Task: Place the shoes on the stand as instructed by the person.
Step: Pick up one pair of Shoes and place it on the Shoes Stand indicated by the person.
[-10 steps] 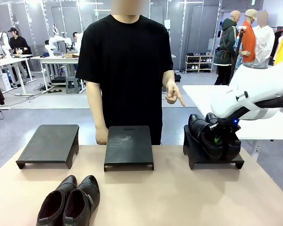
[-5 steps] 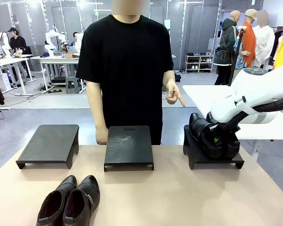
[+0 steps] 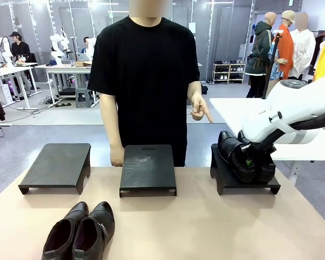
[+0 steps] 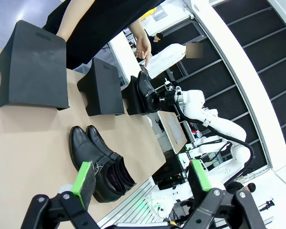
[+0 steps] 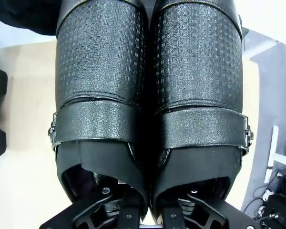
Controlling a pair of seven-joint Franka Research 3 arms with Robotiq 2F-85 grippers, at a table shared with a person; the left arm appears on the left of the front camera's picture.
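Observation:
One pair of shiny black shoes sits on the right stand, toes toward the person. My right gripper reaches into that pair from behind. In the right wrist view one finger goes into each shoe with the inner walls between them; the fingertips are hidden, so the grip is unclear. The other pair of shoes lies on the table near the front left, also seen below my left gripper, which hangs open above the table. The person points a finger toward the right stand.
Two more black stands are on the table, one at the left and one in the middle. The person's other hand rests by the middle stand. A white table stands behind the right arm.
My right arm has sunk slightly and shifted a little, with the shoes settling on the right stand. The left arm, the front pair and the person's hands have stayed put.

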